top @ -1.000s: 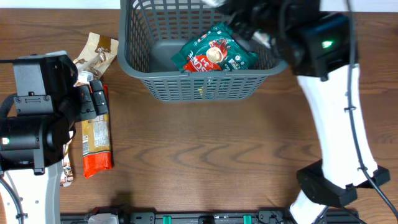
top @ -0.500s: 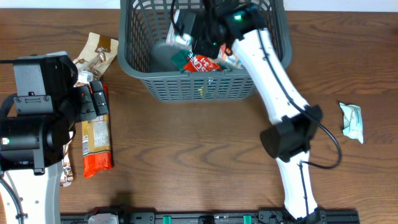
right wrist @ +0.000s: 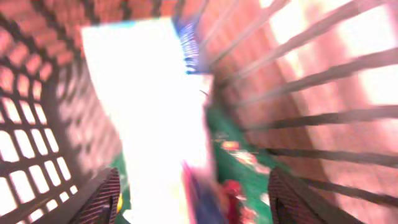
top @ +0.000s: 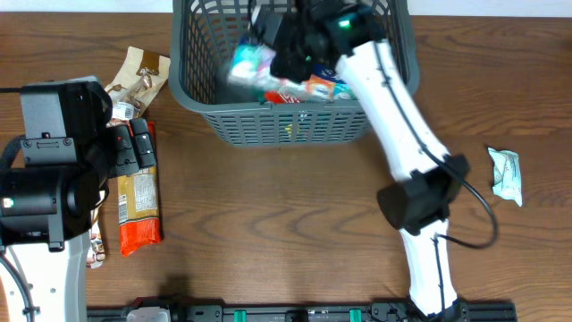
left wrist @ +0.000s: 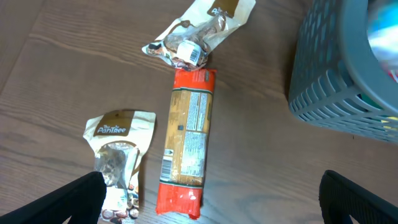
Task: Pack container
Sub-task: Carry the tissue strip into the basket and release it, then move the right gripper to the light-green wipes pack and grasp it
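We've got the large dark grey slotted plastic basket (top: pixel 286 125) far-middle on the brown wooden table (top: pixel 295 224). Right gripper (right wrist: pixel 194 180) inside it, jaws spread, blurred white packet (right wrist: pixel 149 112) in front. Left gripper (left wrist: pixel 212 186): jaws spread, over long orange-tan packet (left wrist: pixel 186 149).

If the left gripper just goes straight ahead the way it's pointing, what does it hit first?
Probably the long orange-and-tan packet lying flat on the table, roughly between the left gripper's open fingers in the wrist view. Depth is unclear, so this is a guess.
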